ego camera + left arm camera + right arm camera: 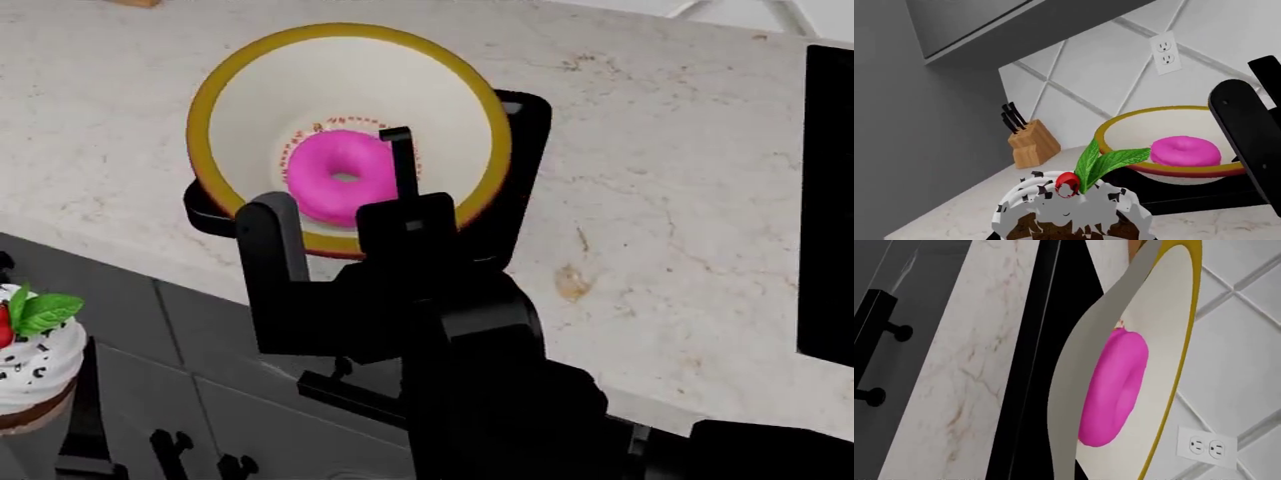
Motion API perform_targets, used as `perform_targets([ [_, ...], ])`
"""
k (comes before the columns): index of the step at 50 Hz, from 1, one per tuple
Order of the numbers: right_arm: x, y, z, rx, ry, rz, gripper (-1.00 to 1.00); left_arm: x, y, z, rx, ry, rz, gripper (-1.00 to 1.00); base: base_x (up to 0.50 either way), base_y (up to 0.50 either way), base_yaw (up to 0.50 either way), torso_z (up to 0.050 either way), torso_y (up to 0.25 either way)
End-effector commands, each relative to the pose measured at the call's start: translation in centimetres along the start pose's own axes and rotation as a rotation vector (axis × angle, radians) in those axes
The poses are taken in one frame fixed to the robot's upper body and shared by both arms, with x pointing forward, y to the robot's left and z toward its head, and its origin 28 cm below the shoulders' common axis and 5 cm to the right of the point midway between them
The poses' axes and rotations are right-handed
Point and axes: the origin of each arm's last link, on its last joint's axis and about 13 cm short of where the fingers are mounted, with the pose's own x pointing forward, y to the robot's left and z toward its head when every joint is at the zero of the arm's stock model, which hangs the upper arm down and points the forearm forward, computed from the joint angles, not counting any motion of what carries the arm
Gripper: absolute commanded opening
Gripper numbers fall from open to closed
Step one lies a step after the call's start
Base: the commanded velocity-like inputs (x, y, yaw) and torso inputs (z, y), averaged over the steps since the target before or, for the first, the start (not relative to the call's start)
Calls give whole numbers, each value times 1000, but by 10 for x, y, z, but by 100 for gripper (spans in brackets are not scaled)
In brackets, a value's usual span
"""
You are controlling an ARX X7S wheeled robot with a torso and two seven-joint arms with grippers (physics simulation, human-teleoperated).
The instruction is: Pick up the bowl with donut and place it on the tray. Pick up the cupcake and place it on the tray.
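Observation:
The cream bowl with its mustard rim rests on the black tray on the counter, and the pink donut lies inside it. My right gripper is at the bowl's near rim, open, with one finger outside the rim and a thin one over the donut. From the right wrist view the bowl and donut take up the middle of the picture. The cupcake sits between the jaws of my left gripper, which is shut on it. It hangs off the counter's front edge, left of the tray.
A wooden knife block stands against the tiled wall, which has a wall outlet. A black appliance stands at the counter's right. Grey cabinet fronts with black handles run below the marble counter.

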Motion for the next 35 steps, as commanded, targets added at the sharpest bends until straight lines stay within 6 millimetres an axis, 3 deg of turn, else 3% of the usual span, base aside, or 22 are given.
perform_targets([
  [1, -6, -12, -2, -30, 10, -63, -100, 7, -1, 10, -10, -7, -10, -100, 0, 0, 0, 0, 0],
  [9, -4, -17, -6, -37, 35, -33, -100, 37, 1, 14, -84, 13, -98, -100, 0, 0, 0, 0, 1],
  [20, -2, -23, -17, -6, 80, -9, -100, 54, -5, 28, -69, 1, -154, -100, 46, -8, 0, 0, 1],
  [35, -4, -27, -15, -8, 82, -23, -100, 44, -4, 28, -95, -18, -164, -100, 366, -45, 0, 1, 1],
])
